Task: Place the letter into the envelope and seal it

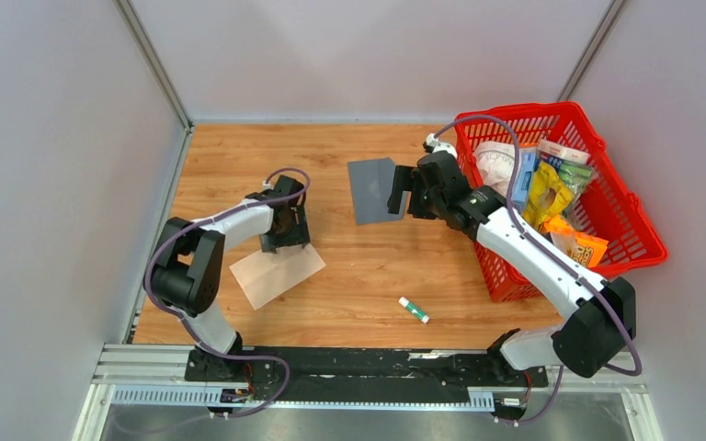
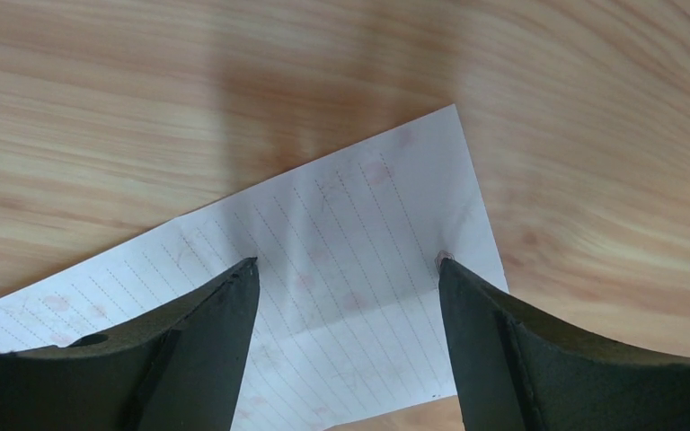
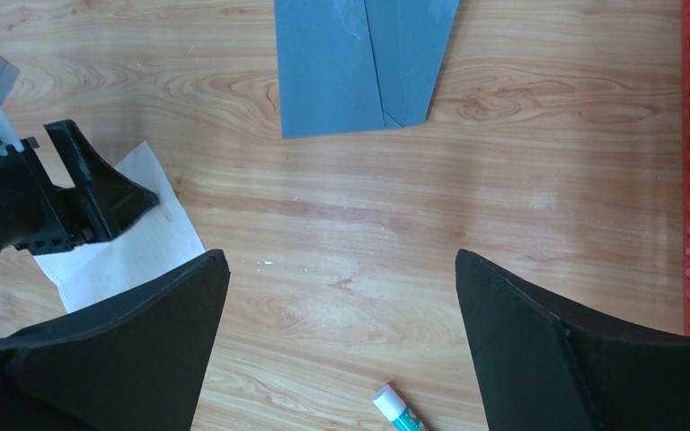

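My left gripper (image 2: 346, 262) is open wide and has hold of nothing. Both its fingers point down over the letter (image 1: 276, 273), one near the middle of the sheet and one at its edge. I cannot tell if the tips touch the paper. The letter lies flat on the table (image 1: 349, 266), right under this hand, and it has thin lines on it.

My right gripper (image 3: 341, 256) is open as wide as it goes and it is empty too. The envelope (image 3: 350, 63) lies flat on the wood just ahead of its fingers, dark grey, with nothing in it that I can see. The letter is not inside the envelope.

Just to the right of the right hand stands a red basket (image 1: 643, 248). It is full of snack packs: a yellow bag (image 1: 542, 193), an orange pack (image 1: 577, 243) and a white bag (image 1: 495, 161), with more packs between them.

A small glue stick (image 1: 414, 310) lies on the table near me, below the right hand and between my two arms
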You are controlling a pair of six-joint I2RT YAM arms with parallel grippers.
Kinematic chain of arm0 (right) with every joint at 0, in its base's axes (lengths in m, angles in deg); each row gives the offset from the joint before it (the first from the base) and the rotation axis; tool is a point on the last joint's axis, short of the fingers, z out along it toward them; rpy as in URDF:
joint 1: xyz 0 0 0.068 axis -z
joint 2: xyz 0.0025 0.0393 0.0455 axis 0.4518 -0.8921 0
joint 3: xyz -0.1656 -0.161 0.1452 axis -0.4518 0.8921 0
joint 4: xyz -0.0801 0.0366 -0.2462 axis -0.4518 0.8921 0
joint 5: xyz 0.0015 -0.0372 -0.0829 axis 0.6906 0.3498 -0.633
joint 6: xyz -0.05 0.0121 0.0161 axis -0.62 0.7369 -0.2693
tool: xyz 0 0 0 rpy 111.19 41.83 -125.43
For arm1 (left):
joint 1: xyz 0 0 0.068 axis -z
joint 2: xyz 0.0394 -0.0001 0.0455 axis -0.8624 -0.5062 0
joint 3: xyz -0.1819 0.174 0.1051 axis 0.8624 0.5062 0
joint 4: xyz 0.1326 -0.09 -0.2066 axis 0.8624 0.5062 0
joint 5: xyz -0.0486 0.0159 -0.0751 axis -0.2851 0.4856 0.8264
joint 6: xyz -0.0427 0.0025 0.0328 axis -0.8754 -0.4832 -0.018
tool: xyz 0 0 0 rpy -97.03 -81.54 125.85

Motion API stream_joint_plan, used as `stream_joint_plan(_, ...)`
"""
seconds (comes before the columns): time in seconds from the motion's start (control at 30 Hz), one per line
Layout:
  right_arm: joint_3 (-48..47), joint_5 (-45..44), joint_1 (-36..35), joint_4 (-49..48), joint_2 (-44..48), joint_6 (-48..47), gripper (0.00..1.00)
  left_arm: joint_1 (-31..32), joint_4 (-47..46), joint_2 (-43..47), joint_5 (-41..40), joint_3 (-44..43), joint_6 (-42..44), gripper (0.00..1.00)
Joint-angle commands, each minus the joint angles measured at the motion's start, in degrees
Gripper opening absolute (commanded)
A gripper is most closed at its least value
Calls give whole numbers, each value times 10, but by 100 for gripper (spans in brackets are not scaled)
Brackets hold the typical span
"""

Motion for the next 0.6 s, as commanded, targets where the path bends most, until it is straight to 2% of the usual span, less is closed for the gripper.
stream_joint_plan(0.0, 10, 7, -5, -16, 16, 1, 100, 83, -14, -12, 85, 13, -45, 80)
stream_joint_plan(0.17, 24, 25, -8, -25, 8, 3, 100, 110, 0, 40, 99, -15, -40, 80)
stream_joint_plan(0.3, 36, 42, -12, -39, -3, 3, 100, 107, 73, 117, 42, -36, -38, 83)
stream_joint_plan(0.37, 41, 54, -16, -53, -13, 0, 100, 101, 139, 154, 6, -32, -59, 83)
stream_joint_plan(0.43, 43, 66, -26, -67, -33, -5, 100, 83, 171, 194, -24, -6, -92, 83)
stream_joint_plan(0.57, 24, 89, -52, -78, -89, -18, 100, 26, 184, 277, -18, 94, -153, 83)
